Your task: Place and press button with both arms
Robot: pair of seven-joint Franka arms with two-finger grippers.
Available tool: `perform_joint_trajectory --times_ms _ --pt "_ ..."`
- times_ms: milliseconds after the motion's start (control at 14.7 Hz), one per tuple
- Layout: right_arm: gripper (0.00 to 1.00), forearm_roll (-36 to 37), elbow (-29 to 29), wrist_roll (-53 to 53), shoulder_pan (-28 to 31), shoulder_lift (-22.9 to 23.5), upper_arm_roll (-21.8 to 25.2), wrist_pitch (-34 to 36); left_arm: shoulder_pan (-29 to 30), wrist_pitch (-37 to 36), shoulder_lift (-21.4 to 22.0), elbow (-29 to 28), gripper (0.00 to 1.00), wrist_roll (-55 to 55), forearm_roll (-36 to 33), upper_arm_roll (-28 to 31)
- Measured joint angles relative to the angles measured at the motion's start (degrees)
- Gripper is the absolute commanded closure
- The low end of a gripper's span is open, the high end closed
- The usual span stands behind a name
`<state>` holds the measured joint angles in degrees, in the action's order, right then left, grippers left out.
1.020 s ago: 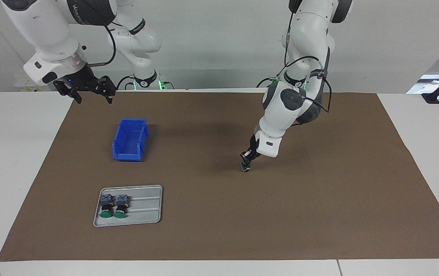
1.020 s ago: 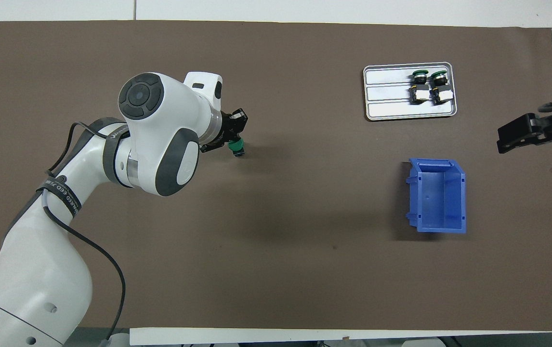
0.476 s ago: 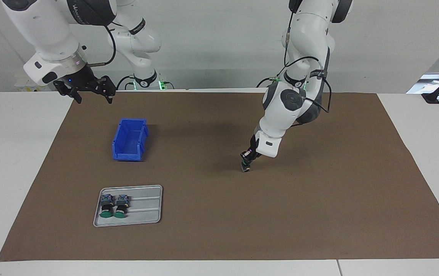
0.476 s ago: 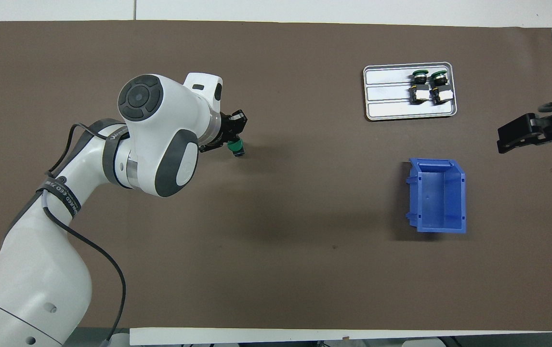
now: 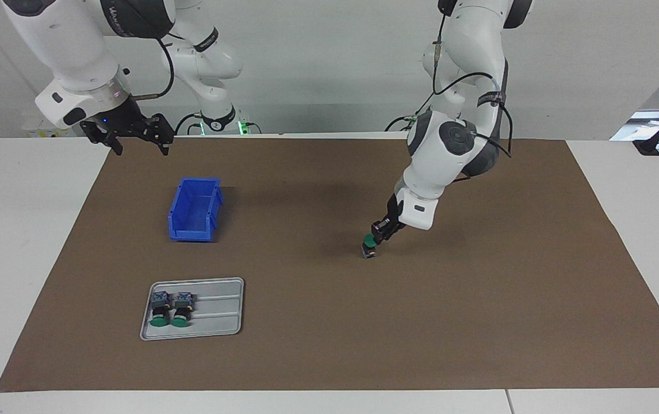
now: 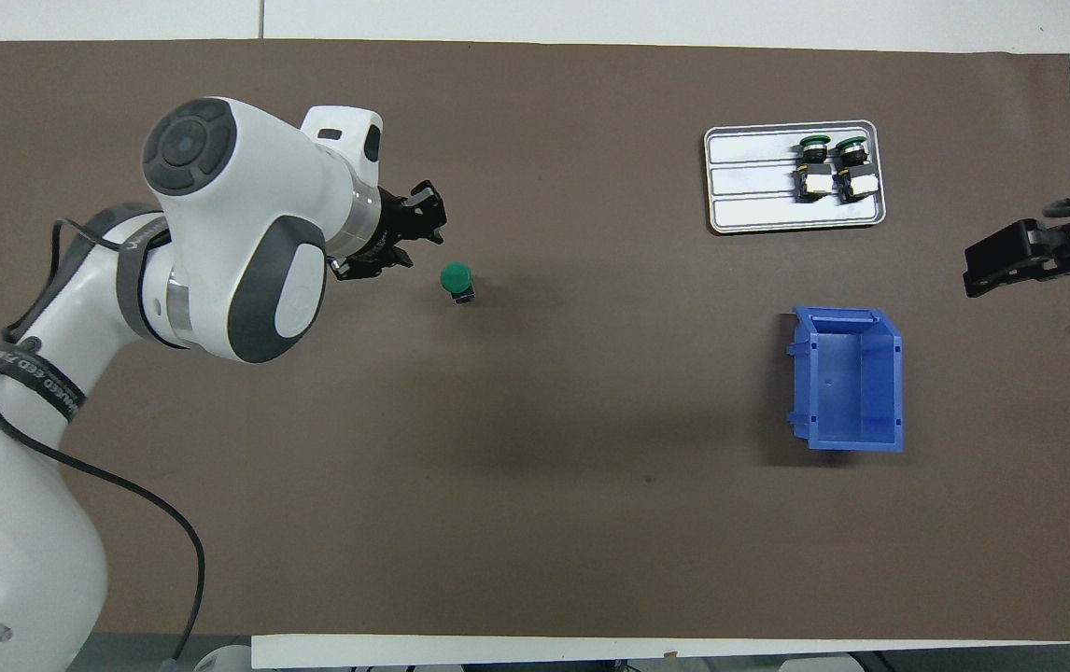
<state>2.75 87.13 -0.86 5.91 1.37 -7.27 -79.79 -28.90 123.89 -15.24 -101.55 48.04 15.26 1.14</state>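
Brown-covered bench (image 5: 479, 322): button (image 6: 457, 279) stands upright mid-frame, left gripper (image 6: 404, 238) apparently part-open and empty beside; right gripper (image 5: 134, 135), wide open, hangs still well above the table

Item one: black strap (image 6: 31, 373) wrapped round the glossy white left arm (image 6: 21, 523), printed in white capitals, of which I can make out only something like "ANEED" from my station. Item two: dark grey joint band (image 5: 128, 14) on the glossy white right arm (image 5: 71, 46), white capitals beginning "WAN", the rest unreadable to me. Item three: grey wrist band (image 6: 133, 247) on the left arm, similar white lettering, too small for me to read.
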Motion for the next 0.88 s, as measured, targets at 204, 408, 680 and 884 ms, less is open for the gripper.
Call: perform_joint_trajectory --times_ms 204,408,680,884 --pt "0.01 0.0 0.0 0.0 0.0 0.0 0.0 0.0 3.85 -3.63 1.62 0.55 0.0 -1.93 -3.82 0.42" --pt "0.01 0.0 0.0 0.0 0.0 0.0 0.0 0.0 8.12 -10.92 2.41 3.15 0.0 -8.59 -4.45 0.64" --pt "0.01 0.0 0.0 0.0 0.0 0.0 0.0 0.0 14.56 -19.08 4.47 4.96 0.0 -19.8 -5.67 1.24" --pt "0.01 0.0 0.0 0.0 0.0 0.0 0.0 0.0 18.87 -24.49 6.85 5.28 0.0 -27.96 -11.13 1.48"
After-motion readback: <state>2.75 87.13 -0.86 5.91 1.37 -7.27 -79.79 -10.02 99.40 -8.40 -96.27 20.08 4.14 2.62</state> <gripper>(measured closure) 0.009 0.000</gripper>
